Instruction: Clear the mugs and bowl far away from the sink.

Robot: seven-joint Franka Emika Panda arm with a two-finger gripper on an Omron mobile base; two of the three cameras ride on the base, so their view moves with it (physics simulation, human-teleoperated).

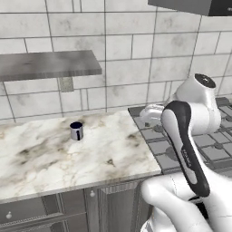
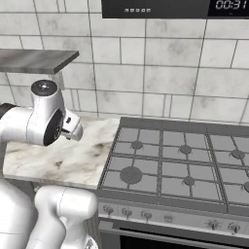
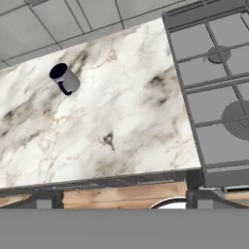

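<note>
One mug (image 1: 76, 131) stands upright on the marble counter (image 1: 50, 158), a small glossy grey cylinder with a dark navy inside. The hand view has the same mug (image 3: 64, 79) at upper left, handle toward the counter's front. My gripper (image 3: 121, 200) hovers high above the counter's front edge, well right of the mug and near the stove. It is open, its two dark fingertips (image 3: 44, 201) set wide apart with nothing between them. My white hand (image 2: 73, 126) pokes out beside the arm's big joint. The bowl and the sink are out of view.
A gas stove (image 2: 180, 160) with grey grates adjoins the counter on the right. A grey wall shelf (image 1: 47, 65) hangs over the counter's back left. Drawer and cabinet fronts (image 1: 45, 208) lie below the counter edge. A dark appliance (image 2: 175, 8) hangs above the stove.
</note>
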